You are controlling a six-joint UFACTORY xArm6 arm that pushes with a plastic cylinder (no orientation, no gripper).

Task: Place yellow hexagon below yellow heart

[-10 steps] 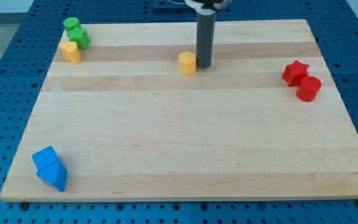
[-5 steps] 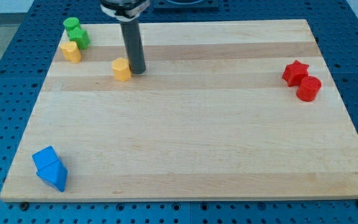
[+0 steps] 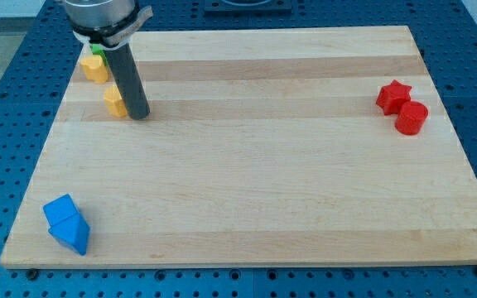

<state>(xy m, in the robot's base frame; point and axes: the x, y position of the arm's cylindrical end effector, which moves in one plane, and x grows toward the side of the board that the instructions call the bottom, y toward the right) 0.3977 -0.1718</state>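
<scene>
Touching the yellow hexagon from its right, my tip grips nothing, the yellow heart just beyond

The pale, matt wooden bench shows lengthwise grain in glued strips. The dark rod ending in my tip looks smooth and faintly satin, perhaps metal. The yellow plastic hexagon, yellow plastic heart, 2 red blocks and blue blocks look smooth, slightly glossy.
</scene>
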